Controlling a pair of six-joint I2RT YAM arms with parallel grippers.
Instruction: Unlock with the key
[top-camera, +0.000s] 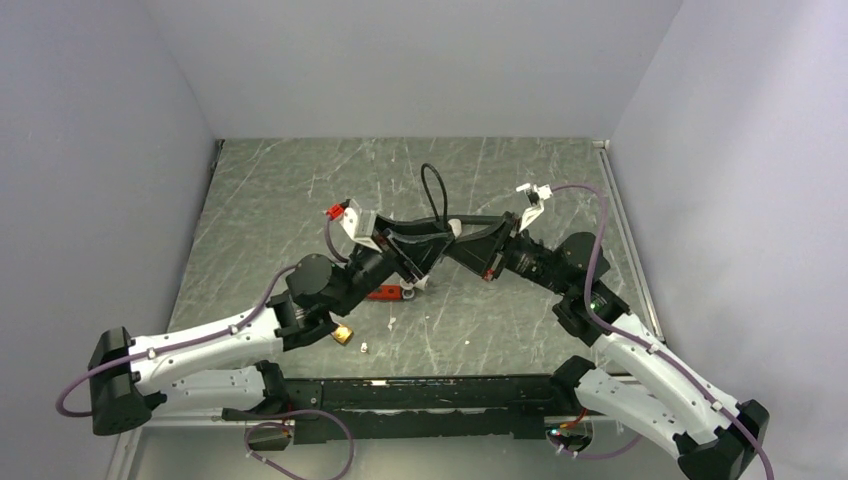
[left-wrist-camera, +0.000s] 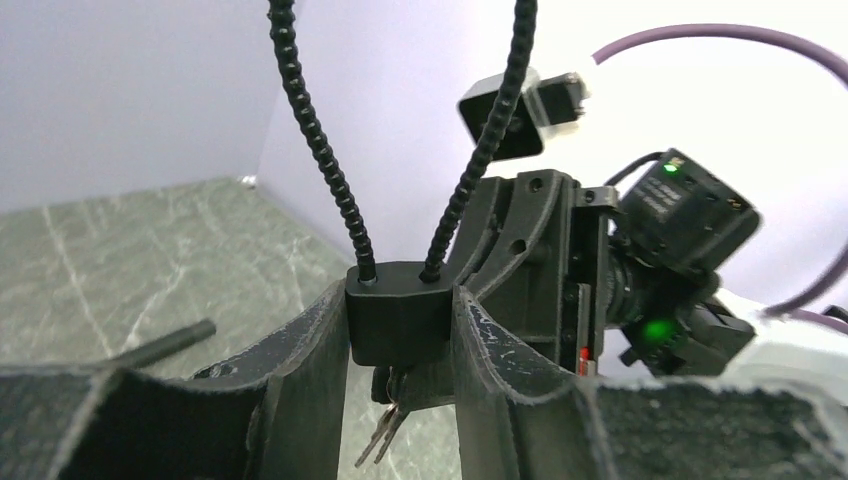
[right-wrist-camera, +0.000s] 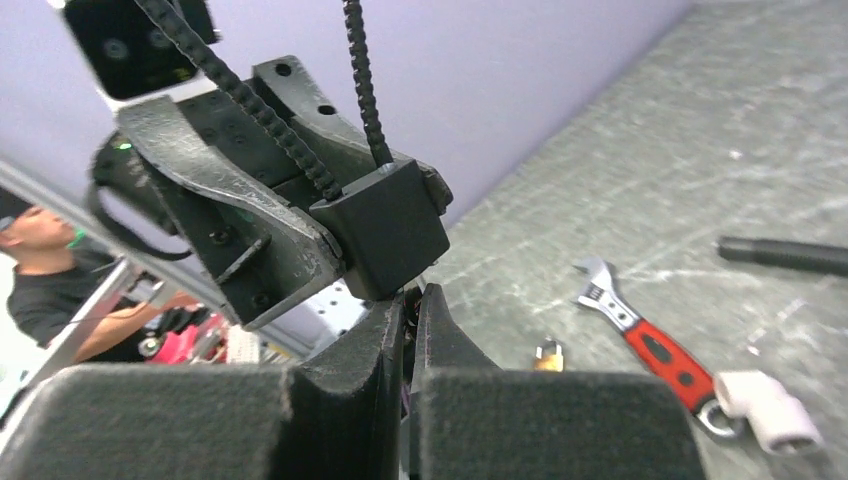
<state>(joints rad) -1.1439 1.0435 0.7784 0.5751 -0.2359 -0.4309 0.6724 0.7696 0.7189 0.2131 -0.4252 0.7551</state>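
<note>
Both arms as I see them from overhead, meeting above the middle of the surface (top-camera: 480, 330). Left end effector (left-wrist-camera: 400, 335): fingers part-way apart and clamped on the black lock body (left-wrist-camera: 398, 312), one finger on each side. The beaded black cable (left-wrist-camera: 318, 150) rises from the top of the body in two strands. The key (left-wrist-camera: 383, 432) hangs below the lock body, clear of the surface, with what looks like a second blade beside it. Right end effector (right-wrist-camera: 408, 335): fingers pressed together, tips just under the lock body; I cannot tell whether they pinch anything. Lying nearer the near edge: red-handled wrench (right-wrist-camera: 655, 352), brass padlock (right-wrist-camera: 547, 353) near it, small white scrap (top-camera: 364, 347). Black rod (right-wrist-camera: 785, 253): on the surface, towards the far edge
</note>
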